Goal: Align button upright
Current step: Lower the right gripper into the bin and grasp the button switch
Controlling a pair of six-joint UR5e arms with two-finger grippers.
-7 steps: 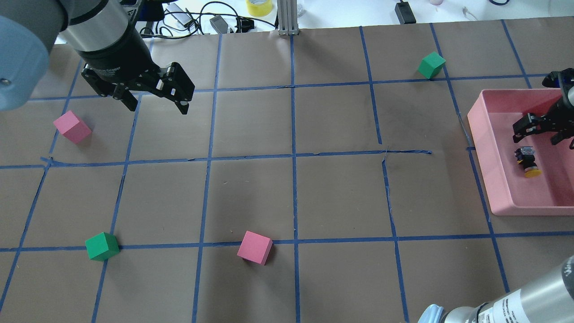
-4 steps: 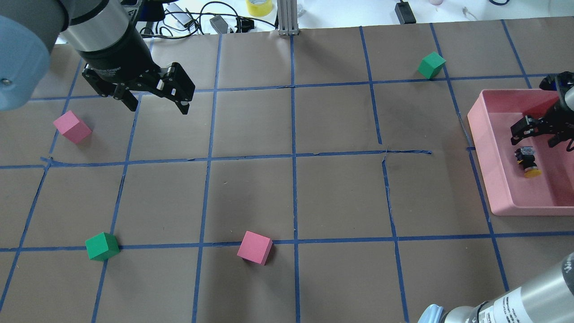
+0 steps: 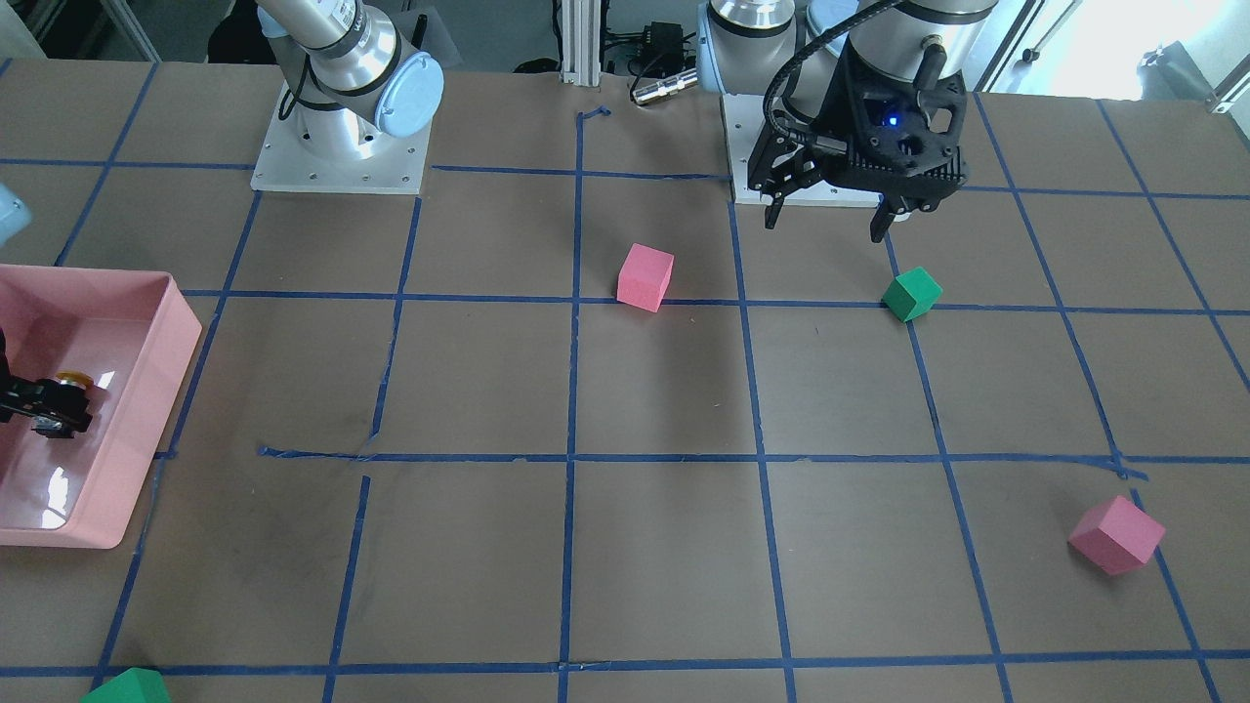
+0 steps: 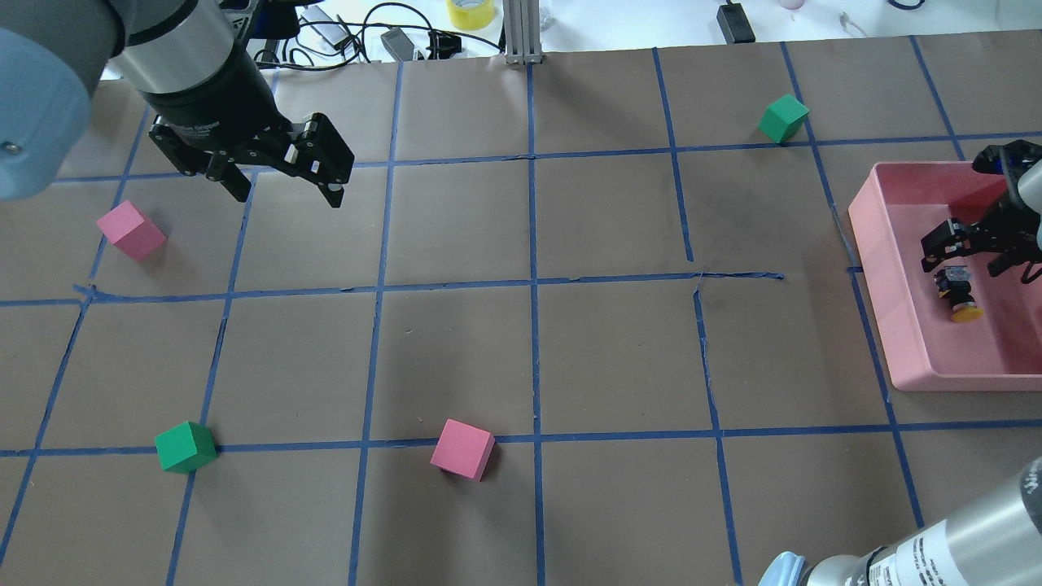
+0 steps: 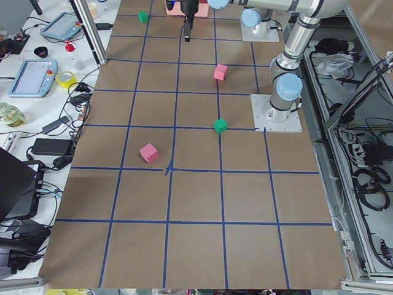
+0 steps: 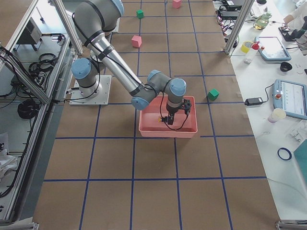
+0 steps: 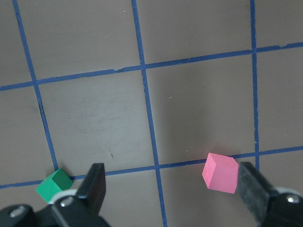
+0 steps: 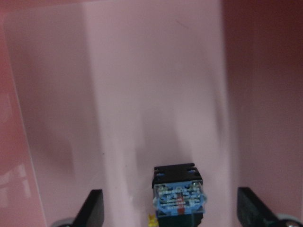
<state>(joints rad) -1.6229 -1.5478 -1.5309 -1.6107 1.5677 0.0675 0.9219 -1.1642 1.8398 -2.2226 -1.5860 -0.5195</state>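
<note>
The button (image 4: pixel 959 295) lies on its side in the pink tray (image 4: pixel 875 244), with its yellow cap pointing toward the robot's side. My right gripper (image 4: pixel 973 252) is open inside the tray, just above the button's block base and apart from it. In the right wrist view the block base (image 8: pixel 179 194) sits between the spread fingers (image 8: pixel 92 210). The front-facing view shows the yellow cap (image 3: pixel 73 378) next to the gripper. My left gripper (image 4: pixel 286 194) is open and empty, high over the table's far left.
Pink cubes (image 4: pixel 130 230) (image 4: pixel 462 449) and green cubes (image 4: pixel 186 447) (image 4: pixel 783 118) lie scattered on the brown, blue-taped table. The tray's walls (image 3: pixel 186 322) enclose the right gripper. Cables and a tape roll (image 4: pixel 470 12) lie past the far edge.
My right gripper has moved a little left and closer to the button's base, staying open. The button and the left arm have not moved.
</note>
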